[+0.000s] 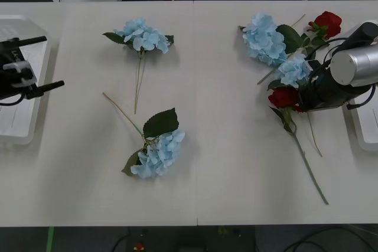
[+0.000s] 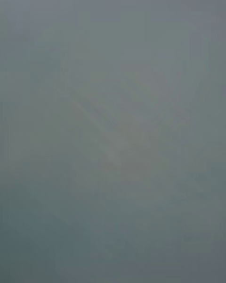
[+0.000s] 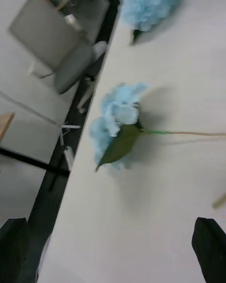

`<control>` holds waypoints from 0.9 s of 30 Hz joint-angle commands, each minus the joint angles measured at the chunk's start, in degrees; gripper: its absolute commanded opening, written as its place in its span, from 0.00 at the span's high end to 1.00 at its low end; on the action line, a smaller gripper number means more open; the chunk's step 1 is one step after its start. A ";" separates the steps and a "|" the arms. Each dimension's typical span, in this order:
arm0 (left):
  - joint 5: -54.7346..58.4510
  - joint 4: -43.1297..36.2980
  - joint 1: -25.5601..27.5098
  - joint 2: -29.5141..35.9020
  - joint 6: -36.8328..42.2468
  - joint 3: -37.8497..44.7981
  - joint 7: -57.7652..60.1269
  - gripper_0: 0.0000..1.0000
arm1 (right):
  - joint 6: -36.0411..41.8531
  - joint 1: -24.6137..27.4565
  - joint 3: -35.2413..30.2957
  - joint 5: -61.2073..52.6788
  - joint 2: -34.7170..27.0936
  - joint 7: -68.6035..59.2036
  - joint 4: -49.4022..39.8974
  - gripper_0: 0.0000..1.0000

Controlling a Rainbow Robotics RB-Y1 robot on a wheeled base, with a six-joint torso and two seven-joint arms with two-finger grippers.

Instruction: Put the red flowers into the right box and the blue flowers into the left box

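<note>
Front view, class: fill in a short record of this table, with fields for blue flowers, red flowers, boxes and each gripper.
Blue flowers: four on the table; two left of centre, two in the right-hand pile
Red flowers: two in that pile
Left box: at the table's left edge, no flowers seen in it
Right box: at the right edge, mostly hidden by the arm
Left gripper: jaws open, over the left box
Right gripper: down at the pile, beside the nearer red flower

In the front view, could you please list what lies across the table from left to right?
Left box with the left tool over it → far blue flower → near blue flower → cluster of blue flowers and red flowers → right box.
</note>
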 commanded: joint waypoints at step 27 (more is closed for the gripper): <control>-69.20 3.15 -29.87 -16.65 -33.12 -8.34 53.43 0.00 | -2.80 -1.73 -1.17 -0.72 3.25 -3.64 3.19 0.95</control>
